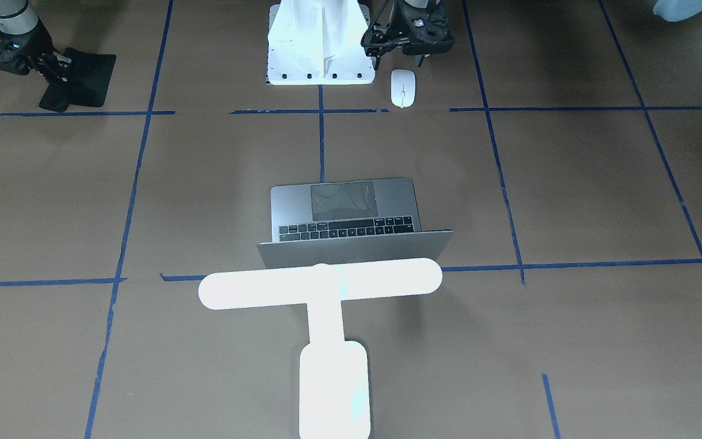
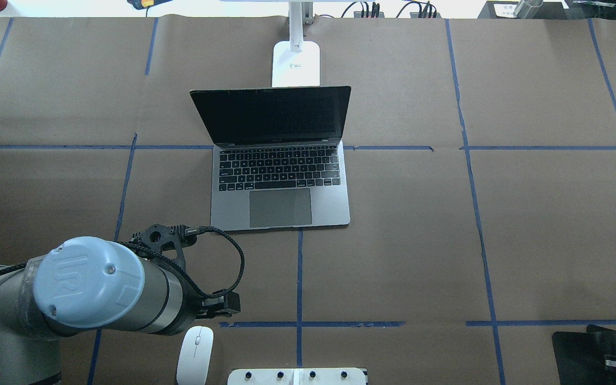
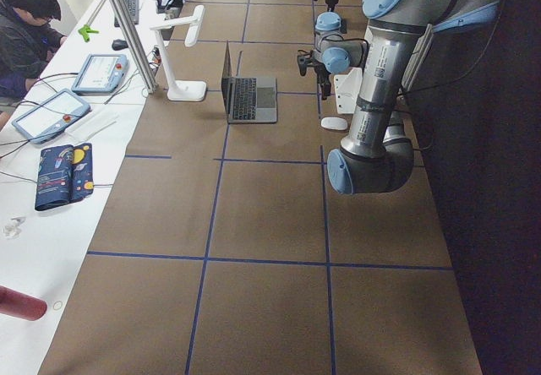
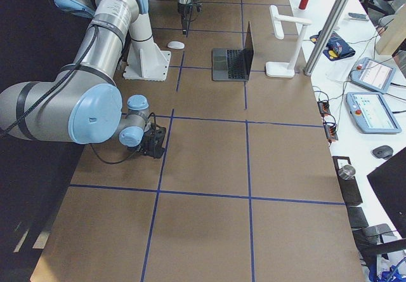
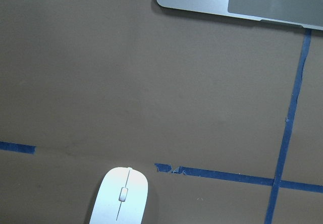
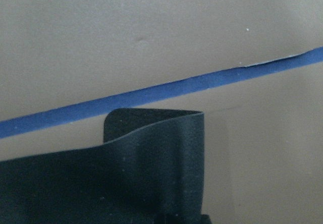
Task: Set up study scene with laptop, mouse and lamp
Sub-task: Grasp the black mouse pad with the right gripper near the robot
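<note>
Right at the robot's edge, the small smooth white oval mouse [image 1: 402, 88] lies flat on the brown paper-covered table [image 2: 420, 240]. It sits just beside the corner of the white ribbed robot pedestal [image 1: 320, 55], on the robot's left, its nose just short of a blue tape line [image 2: 313, 324]. The left gripper [image 1: 401, 61] hovers directly above it, and from the front camera its fingers look spread apart with nothing between them. The left wrist camera looks straight down on the mouse, and the mouse is untouched!

Over on the robot's right, equally close in, the right gripper [image 1: 57, 68] is low at the table and closing on the edge of a flat black rectangular mat [image 1: 92, 76]. The mat curls upward at that end, and its pebbled underside fills the lower left of the right wrist view.

Farther out, at mid-table, the slim space-grey metal laptop [image 2: 281, 208] stands open. Its black keys and large trackpad face the robot, and its screen is dark.

Beyond the lid is the white T-shaped lamp [image 1: 326, 286]. Its rounded rectangular base stands just behind the laptop, and its long bar is unlit.
</note>
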You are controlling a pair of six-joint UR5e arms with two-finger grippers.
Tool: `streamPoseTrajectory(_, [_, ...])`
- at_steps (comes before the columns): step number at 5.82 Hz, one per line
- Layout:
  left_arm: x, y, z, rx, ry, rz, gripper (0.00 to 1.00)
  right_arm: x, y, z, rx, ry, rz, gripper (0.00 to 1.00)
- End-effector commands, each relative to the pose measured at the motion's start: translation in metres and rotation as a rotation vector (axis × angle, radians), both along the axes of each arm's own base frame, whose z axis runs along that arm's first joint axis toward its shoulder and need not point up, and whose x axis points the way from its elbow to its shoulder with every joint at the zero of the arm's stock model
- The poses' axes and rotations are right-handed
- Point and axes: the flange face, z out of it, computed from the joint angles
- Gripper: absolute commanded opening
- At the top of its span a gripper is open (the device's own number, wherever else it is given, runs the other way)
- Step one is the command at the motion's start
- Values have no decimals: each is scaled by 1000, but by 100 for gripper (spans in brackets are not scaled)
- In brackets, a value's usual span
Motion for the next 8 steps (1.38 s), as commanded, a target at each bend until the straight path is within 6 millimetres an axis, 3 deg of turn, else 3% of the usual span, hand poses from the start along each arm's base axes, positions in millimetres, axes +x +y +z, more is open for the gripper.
streamPoseTrajectory(1, [0, 0, 0, 0, -1, 0, 100, 2, -1, 1, 1, 3, 2, 15])
streamPoseTrajectory(2, [0, 0, 0, 0, -1, 0, 100, 2, -1, 1, 4, 1, 6, 7])
streamPoseTrajectory(4, [0, -1, 0, -1, -1, -3, 100, 0, -7, -8, 41, -27, 39, 0])
streamPoseTrajectory(5, [0, -1, 1, -2, -3, -3, 100, -8, -12, -29, 61, -76, 66, 0])
streamPoseTrajectory(8, [-2, -7, 2, -1, -5, -14, 100, -50, -52, -75, 102, -233, 160, 0])
